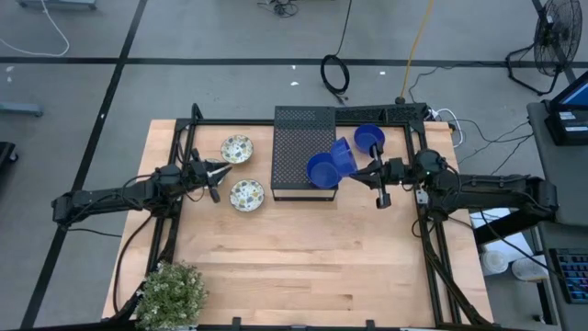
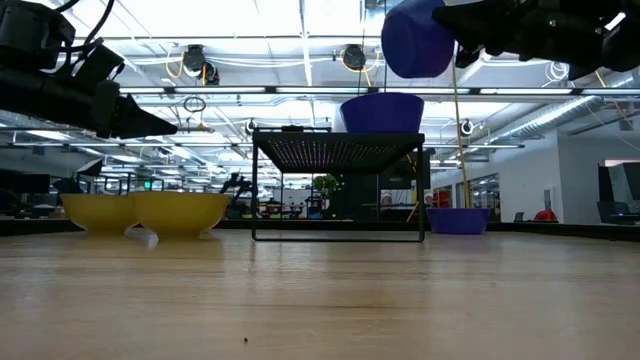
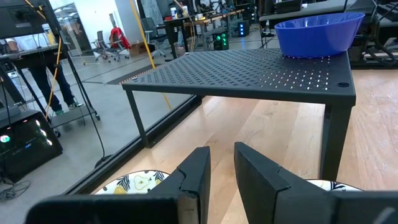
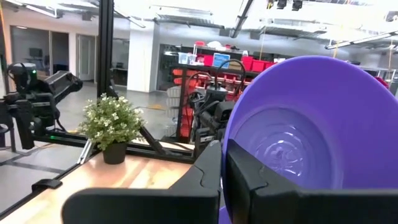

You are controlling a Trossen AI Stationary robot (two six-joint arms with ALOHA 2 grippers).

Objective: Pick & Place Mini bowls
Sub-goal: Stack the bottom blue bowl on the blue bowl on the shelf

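Blue bowl (image 3: 318, 35) — atop perforated box (image 3: 249, 74)

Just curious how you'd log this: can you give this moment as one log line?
right end effector: shut on blue bowl, raised beside black stand | left end effector: empty, between patterned bowls

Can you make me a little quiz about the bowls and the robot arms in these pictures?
1. True or false: a glossy blue round bowl sits on top of the black perforated metal box.
2. Which tool holds a tilted blue bowl in the air?
A. left tool
B. right tool
C. neither
3. Fill in: the two cream-white floral bowls, one and the other, rest on the wooden ____.

Key
1. True.
2. B. The right wrist view shows its fingers pinching the rim.
3. Table.
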